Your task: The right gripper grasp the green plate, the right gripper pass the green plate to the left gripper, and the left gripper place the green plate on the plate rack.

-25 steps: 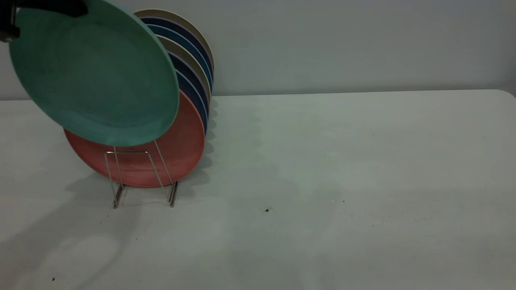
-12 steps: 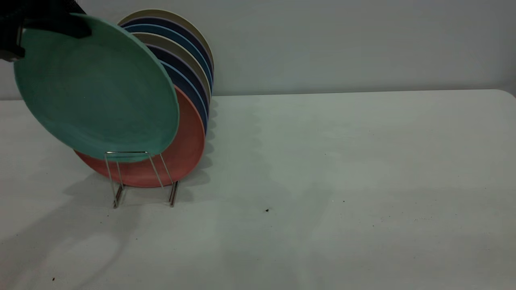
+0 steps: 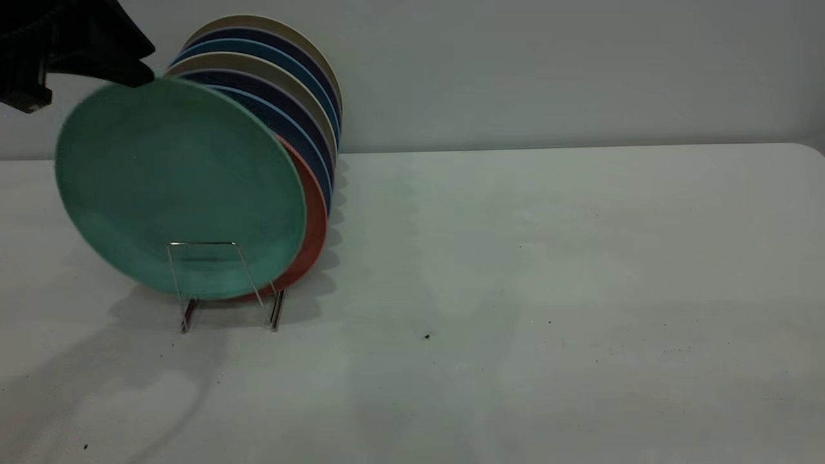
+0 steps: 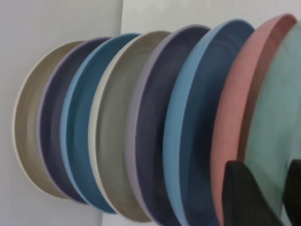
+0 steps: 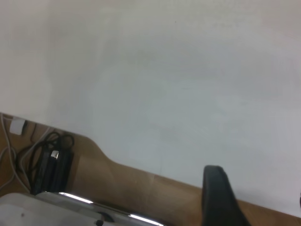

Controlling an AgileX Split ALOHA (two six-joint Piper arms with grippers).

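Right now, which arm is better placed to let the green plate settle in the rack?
The left. Its gripper is at the green plate's top rim, the plate's bottom in the rack, before the pink plate. The right gripper is elsewhere.

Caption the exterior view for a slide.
Left pincer lowers the green plate into the plate rack, in front of the salmon-pink plate.

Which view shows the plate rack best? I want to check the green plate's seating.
The exterior view: the plate rack shows its front wire loop and feet, with the green plate standing behind that loop, before the pink plate. The left wrist view shows only plate rims, no wire. The right wrist view shows bare table and some floor beyond its edge.
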